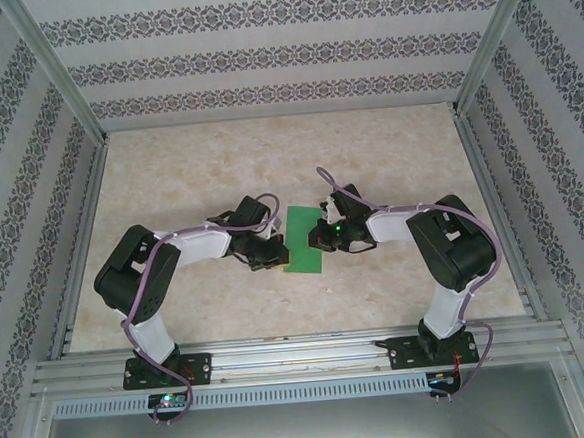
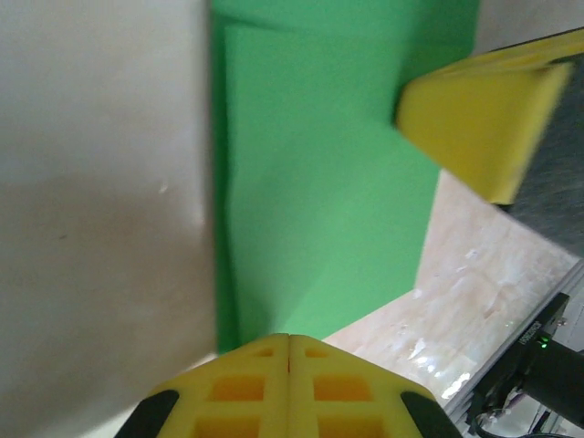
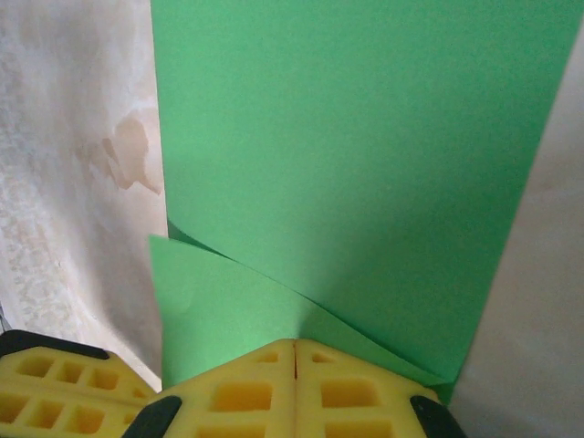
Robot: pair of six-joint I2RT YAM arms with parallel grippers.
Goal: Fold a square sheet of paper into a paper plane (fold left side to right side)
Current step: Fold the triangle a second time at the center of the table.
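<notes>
The bright green sheet of paper (image 1: 302,228) lies on the table as a narrow upright rectangle, folded over on itself. My left gripper (image 1: 272,257) is shut, its tips (image 2: 289,338) resting at the paper's (image 2: 319,192) left edge near the lower corner. From the other side, my right gripper (image 1: 320,239) is shut too, tips (image 3: 294,344) down on the paper (image 3: 365,137) at its right edge. There the upper layer (image 3: 219,310) lifts and curls a little away from the lower one. The paper is most likely pinched between each pair of fingers.
The marbled tabletop (image 1: 268,161) is bounded by aluminium rails (image 1: 282,358) in front and patterned walls on three sides. One yellow finger of the right gripper (image 2: 474,119) reaches over the paper in the left wrist view.
</notes>
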